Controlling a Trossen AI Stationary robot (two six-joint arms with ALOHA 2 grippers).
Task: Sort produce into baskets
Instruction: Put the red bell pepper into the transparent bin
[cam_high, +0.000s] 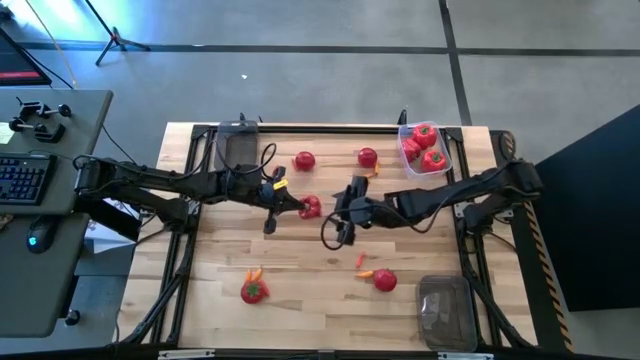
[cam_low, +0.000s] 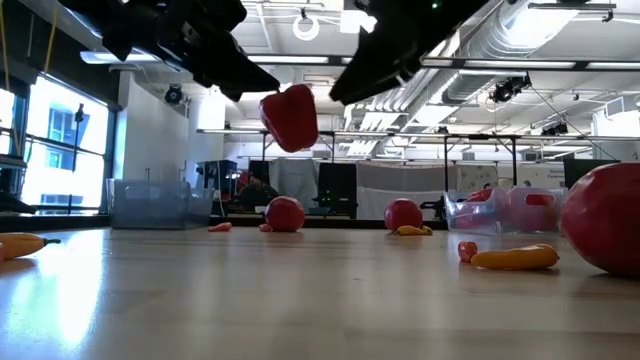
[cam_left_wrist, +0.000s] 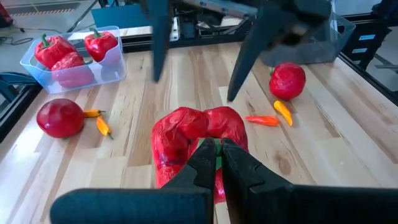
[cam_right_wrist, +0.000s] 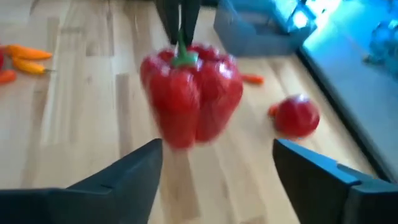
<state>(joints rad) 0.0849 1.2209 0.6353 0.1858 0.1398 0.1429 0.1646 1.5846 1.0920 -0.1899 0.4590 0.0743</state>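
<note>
Step in hand, as judged: a mid-air handover of one red bell pepper (cam_right_wrist: 189, 93). The left gripper (cam_left_wrist: 217, 152) is clamped on its green stem, holding it clear of the table (cam_high: 300, 300) near centre. The right gripper (cam_right_wrist: 214, 165), fingers spread wide, faces it from 3 o'clock, not touching. Next move calls for the right fingers to close around the body, then carriage to the pepper basket (cam_high: 440, 165) at 1 o'clock.

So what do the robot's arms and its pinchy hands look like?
Both arms are dark, almost black, built from chunky jointed pieces. The left gripper sits on an arm with a small yellow mark near its wrist. A black cable hangs in a loop beside the right gripper. Each gripper ends in two fingers that are flat and black, tapering toward the tips.
</note>
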